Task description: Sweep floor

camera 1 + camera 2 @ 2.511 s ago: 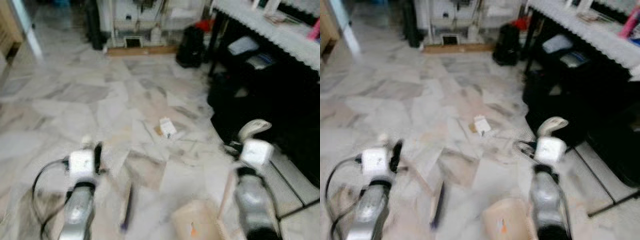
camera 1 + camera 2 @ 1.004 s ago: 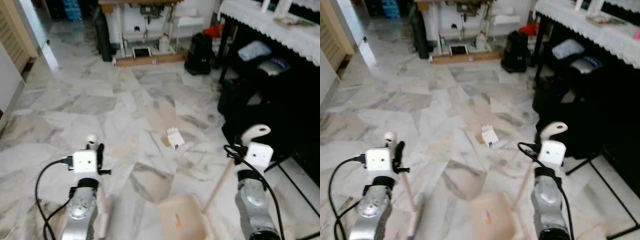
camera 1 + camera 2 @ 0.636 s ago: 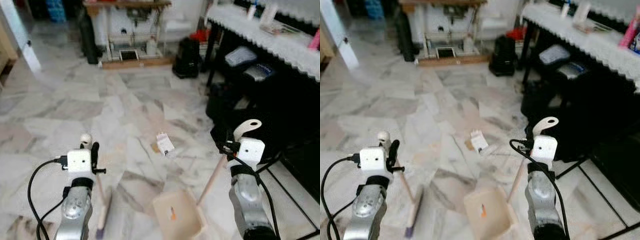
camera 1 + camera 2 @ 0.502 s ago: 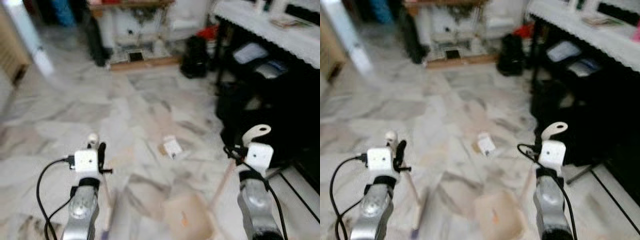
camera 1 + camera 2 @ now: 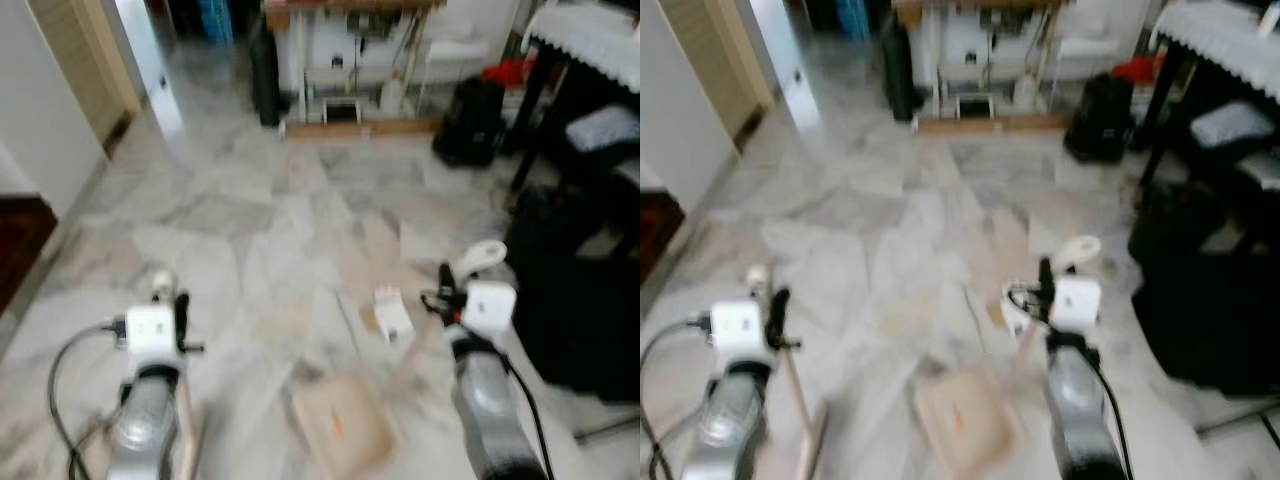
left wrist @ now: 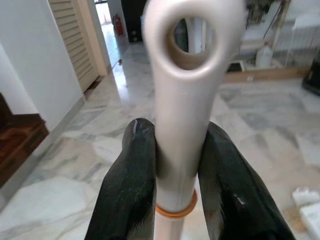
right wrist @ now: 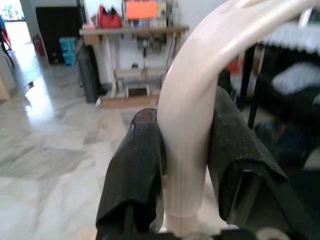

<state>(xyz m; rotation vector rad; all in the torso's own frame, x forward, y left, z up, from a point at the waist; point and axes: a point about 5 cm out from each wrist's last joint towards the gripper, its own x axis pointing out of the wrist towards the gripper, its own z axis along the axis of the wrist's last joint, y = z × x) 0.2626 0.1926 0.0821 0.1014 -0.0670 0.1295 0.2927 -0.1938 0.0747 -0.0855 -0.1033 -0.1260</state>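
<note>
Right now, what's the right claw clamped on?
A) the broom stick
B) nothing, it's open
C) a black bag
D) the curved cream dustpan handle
D: in the right wrist view the right claw has both black fingers pressed against the curved cream dustpan handle, and the head view shows that handle running down to the dustpan on the floor.

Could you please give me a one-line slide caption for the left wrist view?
Left end effector clamped on the pale broom handle, marble floor and louvred door beyond.
</note>
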